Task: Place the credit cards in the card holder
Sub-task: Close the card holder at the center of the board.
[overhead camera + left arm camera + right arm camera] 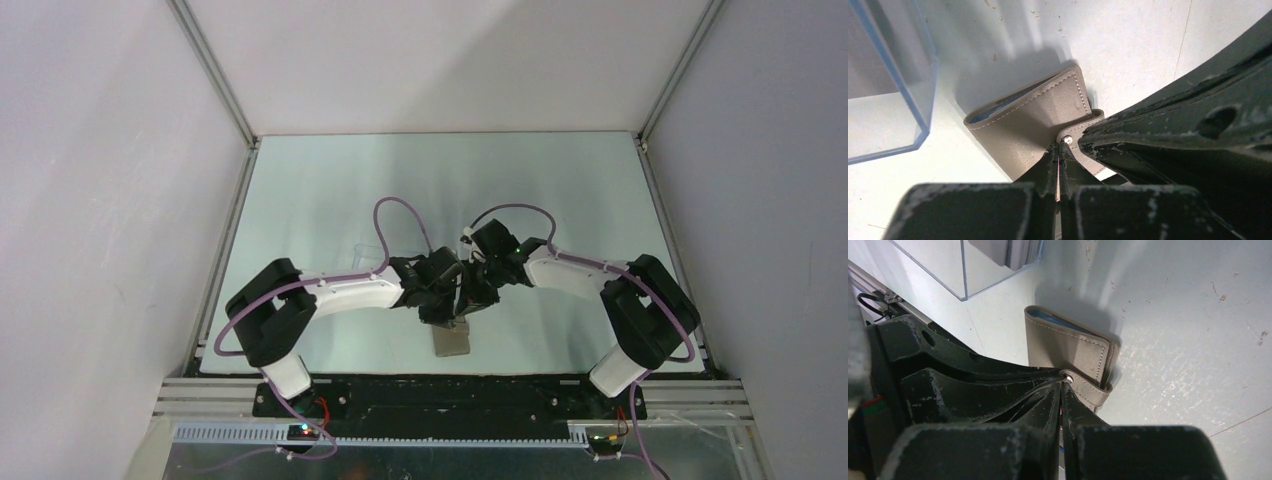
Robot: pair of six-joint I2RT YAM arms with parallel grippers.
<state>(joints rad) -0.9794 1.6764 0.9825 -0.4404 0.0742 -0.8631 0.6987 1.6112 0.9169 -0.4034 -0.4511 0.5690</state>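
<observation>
**A:** Where's the holder?

**B:** The holder [1030,122] lies folded on the table [1128,45], at the centre of the left wrist view. In the top view it sits low centre, just below where the two arms meet. Its blue lining peeks out along the upper left edge. The tab [1084,127] wraps over its right edge, and the snap [1068,378] faces up.

**A:** And the jaws?

**B:** Both pairs come to the snap. The left gripper [1058,150] has its jaws pressed together, tips touching the tab right by the snap. The right gripper [1062,382] is the same, reaching in from the opposite side.

**A:** Are they pinching the tab?

**B:** I cannot tell. Only a thin pale line shows between each pair.

**A:** Why crowd one spot?

**B:** My guess is that the tab must come undone before any cards go in. One arm would steady the holder while the other works the tab.

**A:** Any cards?

**B:** None shows clearly. The box [893,90] sits upper left, apart from the holder.
</observation>
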